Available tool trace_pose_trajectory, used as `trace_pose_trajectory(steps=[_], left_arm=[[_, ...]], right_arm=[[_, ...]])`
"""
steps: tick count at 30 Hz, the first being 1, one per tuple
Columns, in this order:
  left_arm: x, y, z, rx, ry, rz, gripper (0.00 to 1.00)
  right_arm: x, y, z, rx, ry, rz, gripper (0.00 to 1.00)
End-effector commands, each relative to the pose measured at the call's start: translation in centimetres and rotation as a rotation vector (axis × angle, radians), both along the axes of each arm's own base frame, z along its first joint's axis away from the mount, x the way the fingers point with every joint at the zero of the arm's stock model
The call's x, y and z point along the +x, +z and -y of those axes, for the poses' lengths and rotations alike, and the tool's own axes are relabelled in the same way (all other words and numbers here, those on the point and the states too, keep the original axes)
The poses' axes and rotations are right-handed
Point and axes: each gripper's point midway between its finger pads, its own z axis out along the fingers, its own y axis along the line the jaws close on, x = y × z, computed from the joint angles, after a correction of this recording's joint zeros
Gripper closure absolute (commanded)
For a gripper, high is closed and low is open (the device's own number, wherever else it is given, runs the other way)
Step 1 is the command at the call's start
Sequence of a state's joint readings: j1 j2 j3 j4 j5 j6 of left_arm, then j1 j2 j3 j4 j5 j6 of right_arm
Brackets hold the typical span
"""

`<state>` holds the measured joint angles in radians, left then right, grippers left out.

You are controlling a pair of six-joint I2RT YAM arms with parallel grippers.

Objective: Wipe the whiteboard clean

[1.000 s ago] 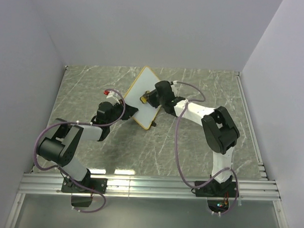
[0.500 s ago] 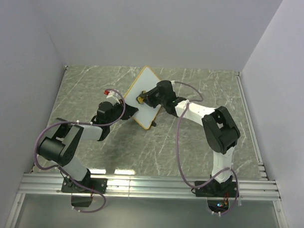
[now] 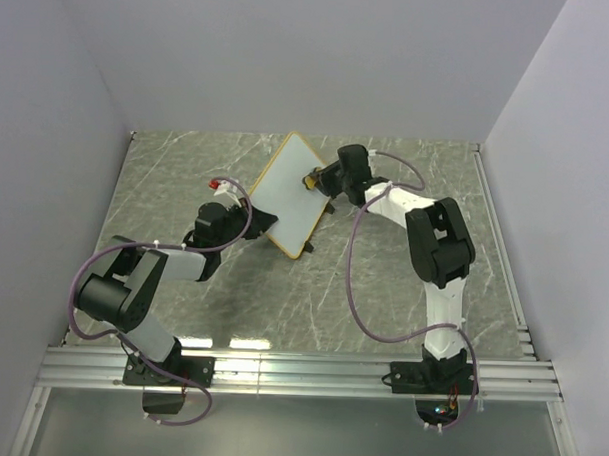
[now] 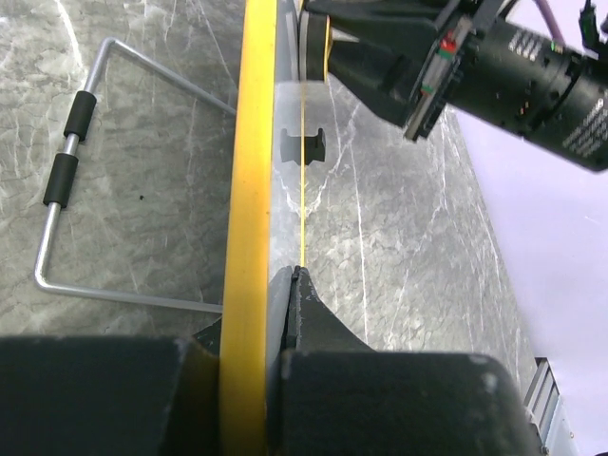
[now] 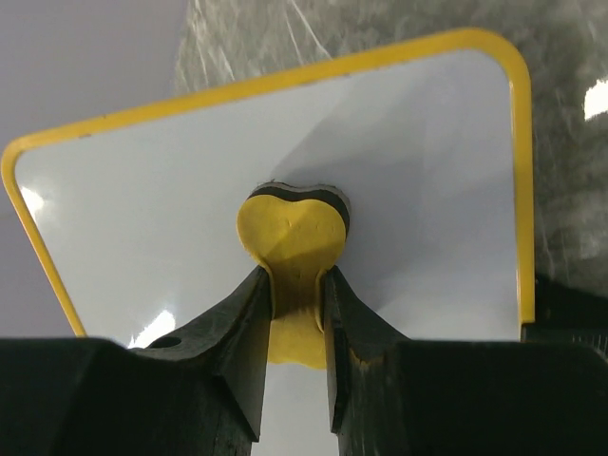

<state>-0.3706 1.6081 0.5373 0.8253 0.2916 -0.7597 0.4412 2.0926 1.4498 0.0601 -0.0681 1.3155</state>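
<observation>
1. Whiteboard (image 3: 289,192): tilted up near the middle of the marble table (image 3: 402,291), left edge held by the left gripper (image 4: 252,313), pinched tight on the yellow rim (image 4: 251,142).
2. Just changed: yellow eraser (image 5: 293,237) slid from the middle of the white face out to its right edge.
3. Meaning: one more wipe done. No writing to be seen from the right wrist, so likely almost clean.
4. Right gripper (image 5: 296,285): squeezed together on the eraser's thin middle. Dark pad side looks pressed against the board.
</observation>
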Motion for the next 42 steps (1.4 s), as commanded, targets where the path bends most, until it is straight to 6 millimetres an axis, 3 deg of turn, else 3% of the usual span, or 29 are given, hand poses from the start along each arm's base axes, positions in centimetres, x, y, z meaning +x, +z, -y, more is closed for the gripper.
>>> trace_pose_trajectory(steps=[1, 7, 8, 9, 10, 11, 12, 13, 14, 15, 17, 18, 20, 21, 25, 26, 29, 37, 42], left_arm=[[-7.2, -11.1, -0.5, 0.282, -0.167, -0.316, 1.0], [-7.2, -11.1, -0.5, 0.285, -0.17, -0.319, 1.0], [-7.2, -11.1, -0.4, 0.285, -0.169, -0.318, 1.0], [-7.2, -11.1, -0.4, 0.286, -0.172, -0.318, 1.0], [-7.3, -11.1, -0.4, 0.286, -0.173, -0.32, 1.0], [-7.2, -11.0, -0.4, 0.287, -0.174, -0.317, 1.0], [-7.3, -11.1, -0.4, 0.288, -0.174, -0.321, 1.0], [-7.3, -11.1, -0.3, 0.289, -0.176, -0.319, 1.0], [-7.2, -11.1, -0.3, 0.288, -0.175, -0.32, 1.0], [-7.3, -11.2, -0.4, 0.291, -0.175, -0.323, 1.0], [-7.2, -11.2, -0.3, 0.29, -0.176, -0.322, 1.0], [-7.2, -11.3, -0.3, 0.292, -0.177, -0.324, 1.0], [-7.1, -11.4, -0.3, 0.295, -0.175, -0.326, 1.0], [-7.1, -11.5, -0.3, 0.295, -0.174, -0.331, 1.0], [-6.9, -12.0, -0.6, 0.305, -0.147, -0.362, 0.98], [-6.9, -12.3, -0.7, 0.309, -0.139, -0.372, 0.96], [-6.7, -12.5, -1.0, 0.308, -0.107, -0.377, 0.86], [-7.6, -12.6, -1.8, 0.285, -0.061, -0.385, 0.65], [-7.9, -12.1, -2.0, 0.274, -0.048, -0.377, 0.59]], right_arm=[[0.1, -3.6, 0.1, -0.11, 0.019, -0.055, 1.0], [0.3, -0.2, 2.3, -0.165, 0.048, 0.029, 0.99], [0.1, 1.5, 2.9, -0.175, 0.046, 0.055, 0.94], [-0.8, 1.1, 3.7, -0.208, 0.047, 0.035, 0.94], [-1.0, 3.3, 5.1, -0.238, 0.028, 0.077, 0.94], [-1.4, 3.8, 6.3, -0.258, 0.008, 0.077, 0.96], [-2.8, 2.5, 7.8, -0.295, -0.004, 0.023, 0.99], [-3.4, 4.4, 9.5, -0.307, -0.03, 0.047, 1.0], [-4.0, 4.6, 10.8, -0.327, -0.053, 0.044, 1.0], [-5.6, 3.2, 11.9, -0.358, -0.051, 0.003, 1.0], [-7.2, 4.6, 13.6, -0.394, -0.055, 0.027, 1.0], [-8.6, 3.5, 14.2, -0.42, -0.039, -0.013, 1.0], [-10.2, 3.5, 14.5, -0.436, -0.009, -0.02, 1.0], [-11.7, 2.1, 14.7, -0.443, 0.018, -0.062, 0.98], [-14.8, 0.1, 14.8, -0.424, 0.05, -0.114, 0.3], [-15.1, -0.3, 14.9, -0.425, 0.05, -0.123, 0.25], [-16.0, -1.3, 15.0, -0.428, 0.063, -0.15, 0.23], [-15.6, -1.1, 14.5, -0.441, 0.104, -0.139, 0.23], [-15.5, -1.3, 14.2, -0.426, 0.115, -0.133, 0.23]])
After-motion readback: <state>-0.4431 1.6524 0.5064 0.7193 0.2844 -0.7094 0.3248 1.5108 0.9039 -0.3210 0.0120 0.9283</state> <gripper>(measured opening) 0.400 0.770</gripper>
